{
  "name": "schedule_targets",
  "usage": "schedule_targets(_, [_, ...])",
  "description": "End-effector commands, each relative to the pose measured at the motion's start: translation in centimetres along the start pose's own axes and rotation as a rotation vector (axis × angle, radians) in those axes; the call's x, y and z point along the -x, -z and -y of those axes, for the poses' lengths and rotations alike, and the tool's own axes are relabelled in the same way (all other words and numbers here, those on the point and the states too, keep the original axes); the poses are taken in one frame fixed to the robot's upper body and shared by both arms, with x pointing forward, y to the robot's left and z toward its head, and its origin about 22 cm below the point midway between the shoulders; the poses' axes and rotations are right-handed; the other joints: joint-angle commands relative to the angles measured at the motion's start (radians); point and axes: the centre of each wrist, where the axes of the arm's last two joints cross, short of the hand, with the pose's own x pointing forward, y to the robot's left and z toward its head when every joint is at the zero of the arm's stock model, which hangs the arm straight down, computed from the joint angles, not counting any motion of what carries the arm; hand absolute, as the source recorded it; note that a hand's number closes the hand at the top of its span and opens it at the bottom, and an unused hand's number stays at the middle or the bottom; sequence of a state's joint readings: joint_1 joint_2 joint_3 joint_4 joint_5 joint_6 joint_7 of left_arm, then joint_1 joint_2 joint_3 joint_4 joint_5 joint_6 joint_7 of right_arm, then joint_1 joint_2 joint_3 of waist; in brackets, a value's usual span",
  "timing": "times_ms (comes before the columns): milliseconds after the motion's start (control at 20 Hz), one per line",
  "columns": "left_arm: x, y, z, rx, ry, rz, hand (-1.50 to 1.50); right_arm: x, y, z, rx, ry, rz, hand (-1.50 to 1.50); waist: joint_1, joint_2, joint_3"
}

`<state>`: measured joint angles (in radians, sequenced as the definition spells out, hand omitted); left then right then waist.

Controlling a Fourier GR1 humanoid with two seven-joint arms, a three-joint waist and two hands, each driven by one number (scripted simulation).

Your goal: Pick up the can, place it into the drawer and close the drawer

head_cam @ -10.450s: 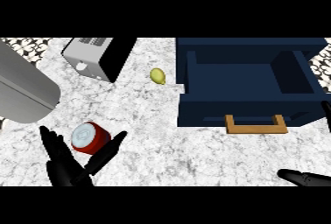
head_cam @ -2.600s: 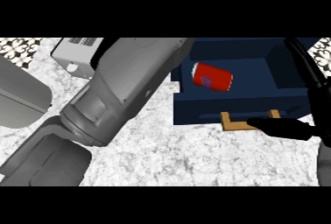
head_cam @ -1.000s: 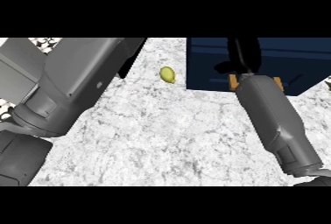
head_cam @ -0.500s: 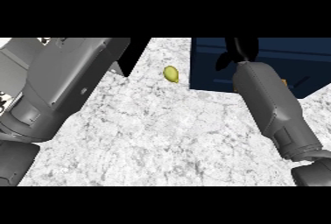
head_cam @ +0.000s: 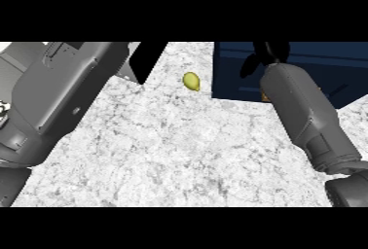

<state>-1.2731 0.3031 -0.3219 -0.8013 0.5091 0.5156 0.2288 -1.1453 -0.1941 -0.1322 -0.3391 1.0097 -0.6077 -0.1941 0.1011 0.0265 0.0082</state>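
My right hand (head_cam: 260, 57) is at the far right, over the dark blue drawer (head_cam: 316, 56), with my grey forearm stretching from the near right corner up to it. I see only some dark fingers against the dark blue, so I cannot tell if they are straight or curled, or if they touch the drawer. My left hand is not visible; only my left forearm fills the left side of the view. The can is not visible either: it is not on the marble counter (head_cam: 179, 151), and I judge that it probably lies inside the drawer, hidden by my arm or beyond the view's far edge. A can is stiff and light, with a smooth round side that slips, so the fingers should go around its middle. For the step in hand, closing, I think the drawer front near the handle is the place to push, straight toward the far side. A small yellow-green fruit (head_cam: 191, 81) lies on the counter just left of the drawer, apart from it
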Motion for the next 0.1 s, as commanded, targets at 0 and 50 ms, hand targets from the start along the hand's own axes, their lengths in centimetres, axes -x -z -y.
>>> schedule_targets(0, [0.93, -0.76, -0.81, -0.001, 0.001, -0.004, -1.5, -3.09, 3.29, 2.74, 0.123, 0.13, -0.007, -1.5, 0.017, -0.015, -0.007])
schedule_targets(50, [0.49, -0.79, -1.48, 0.021, 0.005, -0.008, -1.5, -3.46, 3.11, 2.35, 0.141, 0.136, -0.008, -1.5, 0.026, -0.015, -0.007])
